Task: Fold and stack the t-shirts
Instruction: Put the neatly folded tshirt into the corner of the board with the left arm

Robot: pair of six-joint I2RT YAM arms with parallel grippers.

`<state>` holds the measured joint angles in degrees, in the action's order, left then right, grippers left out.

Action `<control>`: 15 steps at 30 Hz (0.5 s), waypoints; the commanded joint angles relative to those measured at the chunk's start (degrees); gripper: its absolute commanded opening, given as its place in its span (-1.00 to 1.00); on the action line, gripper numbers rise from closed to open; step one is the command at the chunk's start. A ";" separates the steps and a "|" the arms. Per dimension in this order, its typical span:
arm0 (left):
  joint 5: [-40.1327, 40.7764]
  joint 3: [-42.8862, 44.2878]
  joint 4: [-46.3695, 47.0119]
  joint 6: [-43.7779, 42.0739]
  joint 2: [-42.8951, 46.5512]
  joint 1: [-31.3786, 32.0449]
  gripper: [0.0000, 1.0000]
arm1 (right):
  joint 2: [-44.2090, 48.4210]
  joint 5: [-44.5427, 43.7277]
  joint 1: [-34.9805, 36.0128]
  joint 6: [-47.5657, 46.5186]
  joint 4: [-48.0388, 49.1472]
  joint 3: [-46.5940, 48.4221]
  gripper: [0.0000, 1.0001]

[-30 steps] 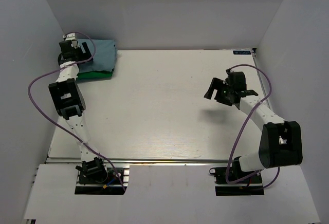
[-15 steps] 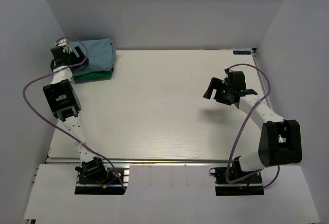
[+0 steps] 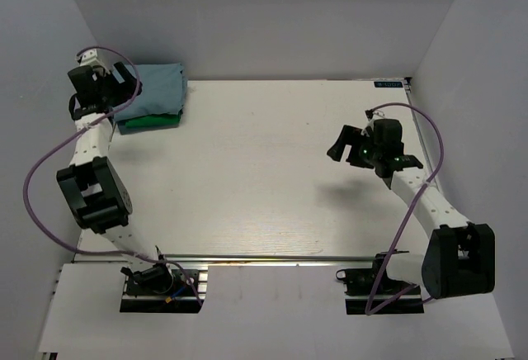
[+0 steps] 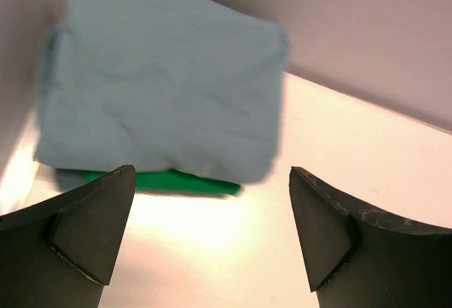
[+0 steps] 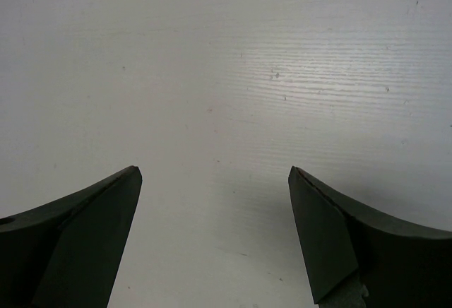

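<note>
The folded blue-grey t-shirt (image 3: 157,87) lies on top of the folded green t-shirt (image 3: 153,120) at the table's far left corner. In the left wrist view the blue-grey shirt (image 4: 162,96) covers the green one (image 4: 162,181), of which only a front strip shows. My left gripper (image 3: 111,87) is open and empty, raised at the stack's left edge; in its own view (image 4: 212,181) the jaws stand wide apart in front of the stack. My right gripper (image 3: 342,141) is open and empty above bare table on the right (image 5: 212,174).
The white table (image 3: 264,170) is boxed by grey walls at the back and both sides. The left arm's purple cable (image 3: 41,178) loops along the left edge. A small dark label (image 3: 388,84) sits at the far right corner.
My left gripper has drawn back left and up from over the stack, leaving the blue-grey shirt lying on the green one. My right arm has shifted slightly.
</note>
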<state>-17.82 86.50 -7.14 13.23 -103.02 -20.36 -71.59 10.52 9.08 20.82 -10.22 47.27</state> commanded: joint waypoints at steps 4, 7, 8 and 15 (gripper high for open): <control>-2.75 -10.44 0.63 2.85 12.11 11.63 1.00 | 4.62 2.66 0.15 -0.87 2.92 -3.67 0.81; -0.82 -19.83 2.73 4.07 19.06 22.09 1.00 | 6.81 2.49 -0.11 -0.52 2.66 -5.60 0.81; 2.15 -22.14 2.74 4.08 23.61 24.64 1.00 | 8.30 1.70 0.06 -0.52 2.75 -5.87 0.81; 12.90 -38.22 -2.88 8.83 34.80 38.80 1.00 | 19.36 -1.38 -0.12 1.15 2.48 -12.36 0.81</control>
<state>-10.70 53.06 -8.54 19.31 -72.69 16.84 -56.69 10.63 9.06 21.04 -9.47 36.88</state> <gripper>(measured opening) 0.989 0.904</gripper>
